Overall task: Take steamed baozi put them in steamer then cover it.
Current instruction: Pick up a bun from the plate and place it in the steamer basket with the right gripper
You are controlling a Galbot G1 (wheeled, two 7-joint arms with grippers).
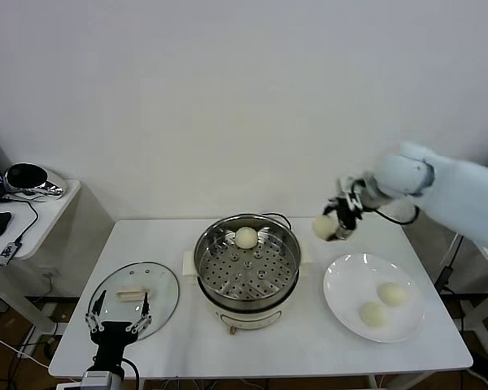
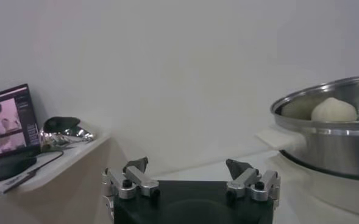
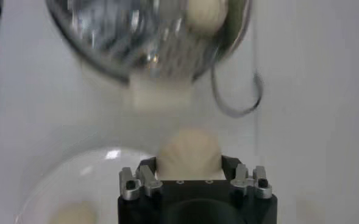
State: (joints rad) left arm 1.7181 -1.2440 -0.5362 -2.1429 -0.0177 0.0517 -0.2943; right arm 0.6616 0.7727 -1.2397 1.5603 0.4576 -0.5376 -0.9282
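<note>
My right gripper (image 1: 332, 225) is shut on a cream-white baozi (image 1: 323, 226), held in the air right of the steamer (image 1: 247, 262) and above the table. In the right wrist view that baozi (image 3: 189, 153) fills the gap between the fingers (image 3: 147, 165). One baozi (image 1: 246, 237) lies at the back of the steel steamer basket, also seen from the left wrist as a baozi (image 2: 333, 110) inside the steamer (image 2: 331, 131). Two more baozi (image 1: 392, 294) (image 1: 373, 314) rest on the white plate (image 1: 346, 284). The glass cover (image 1: 135, 296) lies flat at the left. My left gripper (image 1: 117, 319) stands open near the table's front left edge.
A side table (image 1: 41, 215) at the far left carries a laptop, a mouse and a shiny black object. A thin cable (image 3: 240, 91) trails on the table behind the steamer. The white wall stands close behind the table.
</note>
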